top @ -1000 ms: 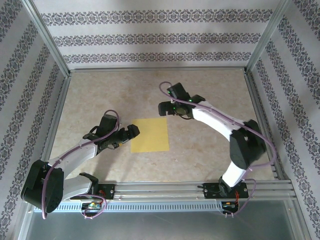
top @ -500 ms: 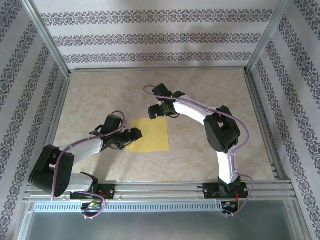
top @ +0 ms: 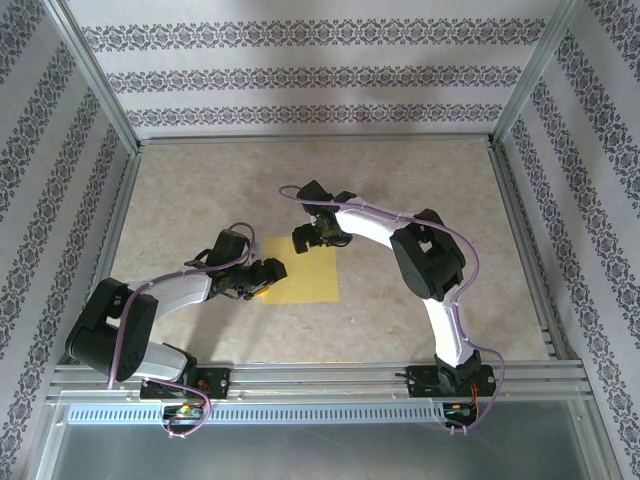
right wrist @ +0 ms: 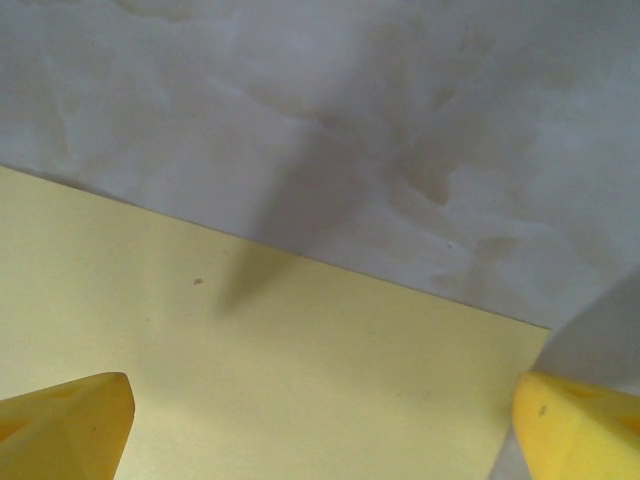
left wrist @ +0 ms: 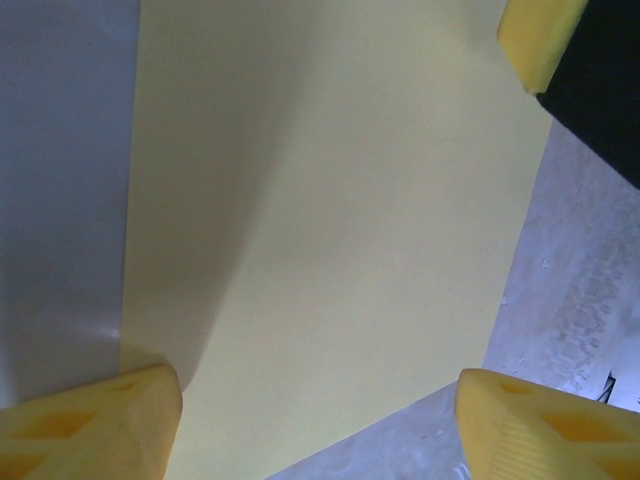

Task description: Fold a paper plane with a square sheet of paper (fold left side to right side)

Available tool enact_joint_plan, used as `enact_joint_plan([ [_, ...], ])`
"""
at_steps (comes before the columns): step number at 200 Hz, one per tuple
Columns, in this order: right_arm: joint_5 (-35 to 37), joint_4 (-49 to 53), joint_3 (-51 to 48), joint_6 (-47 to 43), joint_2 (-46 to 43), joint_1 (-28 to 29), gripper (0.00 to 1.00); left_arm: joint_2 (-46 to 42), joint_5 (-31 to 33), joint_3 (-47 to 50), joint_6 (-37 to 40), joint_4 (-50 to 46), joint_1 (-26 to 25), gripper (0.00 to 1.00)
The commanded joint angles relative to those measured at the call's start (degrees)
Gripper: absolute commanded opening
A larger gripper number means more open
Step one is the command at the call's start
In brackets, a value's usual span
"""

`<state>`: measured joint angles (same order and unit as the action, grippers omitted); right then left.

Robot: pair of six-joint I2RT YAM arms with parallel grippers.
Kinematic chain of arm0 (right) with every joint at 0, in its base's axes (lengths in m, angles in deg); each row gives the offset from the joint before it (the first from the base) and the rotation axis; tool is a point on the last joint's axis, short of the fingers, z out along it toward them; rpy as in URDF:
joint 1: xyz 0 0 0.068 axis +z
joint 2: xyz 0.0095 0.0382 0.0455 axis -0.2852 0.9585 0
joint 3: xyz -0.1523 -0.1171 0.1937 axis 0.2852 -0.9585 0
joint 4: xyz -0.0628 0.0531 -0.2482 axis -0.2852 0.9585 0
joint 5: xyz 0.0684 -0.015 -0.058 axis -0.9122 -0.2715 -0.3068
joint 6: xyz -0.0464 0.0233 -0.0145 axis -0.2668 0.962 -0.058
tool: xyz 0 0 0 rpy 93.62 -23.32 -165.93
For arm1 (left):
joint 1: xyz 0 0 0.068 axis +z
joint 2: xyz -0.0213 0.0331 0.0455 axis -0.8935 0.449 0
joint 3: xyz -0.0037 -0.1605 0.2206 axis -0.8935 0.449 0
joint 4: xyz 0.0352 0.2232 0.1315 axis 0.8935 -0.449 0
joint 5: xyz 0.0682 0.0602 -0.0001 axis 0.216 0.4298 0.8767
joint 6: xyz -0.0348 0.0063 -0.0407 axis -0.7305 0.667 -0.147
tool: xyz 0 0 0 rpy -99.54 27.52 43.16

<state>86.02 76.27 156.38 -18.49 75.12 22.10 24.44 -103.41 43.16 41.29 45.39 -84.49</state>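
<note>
Pincers both stand spread, gripping nothing: the left pincer (top: 262, 281) over the 9 o'clock edge of the square sheet of paper (top: 305, 272), the right pincer (top: 308, 238) over its 12 o'clock edge. The sheet lies flat, unfolded, mid-surface (top: 420, 190).

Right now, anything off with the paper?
Nothing stands out. The square sheet of paper lies flat and unfolded, no tears or creases visible; the left gripper and the right gripper are open at its edges.
</note>
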Motion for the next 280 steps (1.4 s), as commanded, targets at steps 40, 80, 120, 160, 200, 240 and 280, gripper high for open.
enact_joint_plan([
  [40, -2.3, 1.8, -2.8, 1.9, -0.7, 3.1, 0.94, 2.5, 2.3, -0.1, -1.0, 1.5, -1.0, 0.71],
  [80, -2.1, 2.2, -4.6, 2.6, -3.4, 5.0, 0.92, 2.5, 2.6, -0.3, -1.1, 1.6, -1.0, 0.70],
  [120, -3.4, 3.2, -4.4, 3.1, -4.3, 7.0, 0.83, 1.9, 2.6, -0.7, -1.5, 1.9, -1.1, 0.70],
  [160, -4.8, 3.3, -4.4, 3.4, -4.8, 7.1, 0.67, 0.3, 2.9, -0.5, -1.8, 2.6, -1.1, 0.70],
  [200, -7.8, 2.6, -5.6, 3.3, -7.2, 5.9, 0.50, -5.4, 5.1, -0.8, 0.2, 0.3, -0.2, 0.74],
  [240, -15.0, -1.1, -9.7, 2.9, -13.6, 3.3, 0.40, -13.9, 2.5, -1.1, 4.1, -3.1, 5.3, 0.82],
  [280, -24.3, -4.7, -15.1, 1.7, -24.0, -1.1, 0.38, -19.9, -9.8, 1.4, 5.2, 7.6, 11.0, 0.95],
])
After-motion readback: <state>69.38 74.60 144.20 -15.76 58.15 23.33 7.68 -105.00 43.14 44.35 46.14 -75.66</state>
